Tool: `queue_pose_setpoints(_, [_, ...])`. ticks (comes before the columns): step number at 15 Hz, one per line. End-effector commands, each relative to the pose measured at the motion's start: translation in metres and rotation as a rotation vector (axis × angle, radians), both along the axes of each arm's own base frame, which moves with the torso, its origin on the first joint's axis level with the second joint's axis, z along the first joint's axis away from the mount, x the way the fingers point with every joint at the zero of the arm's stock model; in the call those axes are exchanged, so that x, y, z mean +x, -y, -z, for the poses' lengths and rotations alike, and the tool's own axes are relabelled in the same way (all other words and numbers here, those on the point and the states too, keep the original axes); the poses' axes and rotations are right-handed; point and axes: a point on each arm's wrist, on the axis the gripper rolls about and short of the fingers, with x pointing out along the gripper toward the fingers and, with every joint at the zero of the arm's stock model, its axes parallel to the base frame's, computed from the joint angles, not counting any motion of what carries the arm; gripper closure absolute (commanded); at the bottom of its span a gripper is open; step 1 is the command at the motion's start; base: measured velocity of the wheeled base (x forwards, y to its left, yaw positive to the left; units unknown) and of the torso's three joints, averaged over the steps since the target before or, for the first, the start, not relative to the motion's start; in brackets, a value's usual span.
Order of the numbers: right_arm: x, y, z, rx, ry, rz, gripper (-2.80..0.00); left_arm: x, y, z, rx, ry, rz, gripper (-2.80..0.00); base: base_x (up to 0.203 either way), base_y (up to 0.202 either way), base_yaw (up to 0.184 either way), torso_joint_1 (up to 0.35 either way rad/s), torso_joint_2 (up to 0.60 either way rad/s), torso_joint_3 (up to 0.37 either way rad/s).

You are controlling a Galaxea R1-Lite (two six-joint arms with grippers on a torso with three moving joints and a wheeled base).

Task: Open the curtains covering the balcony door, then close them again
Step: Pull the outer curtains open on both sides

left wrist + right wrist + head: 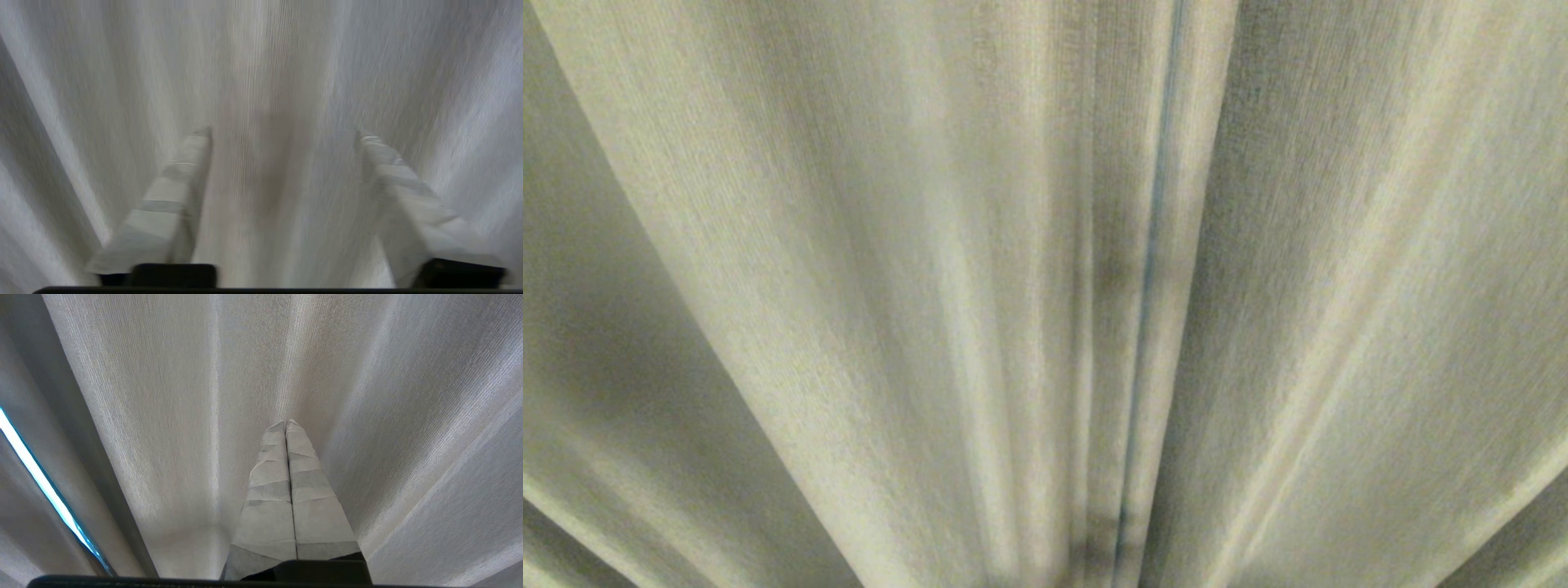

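Cream fabric fills the whole room-side view: the curtains [866, 310] hang drawn, folds running floor to ceiling, a thin seam of daylight [1147, 269] between panels. Straight ahead of the left hand [284, 132] — spread wide, nothing pinched — stands one fold. Right hand [286, 424] pressed together, idle.

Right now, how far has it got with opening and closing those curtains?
Nothing looks done yet: the curtains hang closed across the head view, with only a thin seam where they meet. In hand: the left tool is open, fingers spread and aimed at the cloth, gripping nothing. The right tool is shut in front of the fabric. Left to do, it seems: pull them open, then close them.
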Motion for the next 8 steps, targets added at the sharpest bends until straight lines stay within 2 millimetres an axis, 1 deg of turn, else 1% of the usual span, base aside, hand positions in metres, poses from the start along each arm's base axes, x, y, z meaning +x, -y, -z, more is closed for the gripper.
queue_pose_setpoints(1, [0.000,0.000,0.000,-0.001,-0.001,-0.001,0.00,0.017,0.000,-0.013,0.000,-0.015,-0.005,-2.80,0.000,0.000,0.000,0.000,0.00,0.000])
queue_pose_setpoints(4, [0.000,0.000,0.000,-0.001,0.000,-0.001,0.00,0.041,0.000,-0.038,0.013,0.024,-0.010,-2.80,0.000,0.000,0.000,0.000,0.00,0.000])
queue_pose_setpoints(8, [0.000,0.000,0.000,-0.001,-0.001,-0.001,0.00,0.079,-0.002,-0.067,0.045,0.080,-0.037,-2.80,0.000,0.000,0.000,0.000,0.00,0.000])
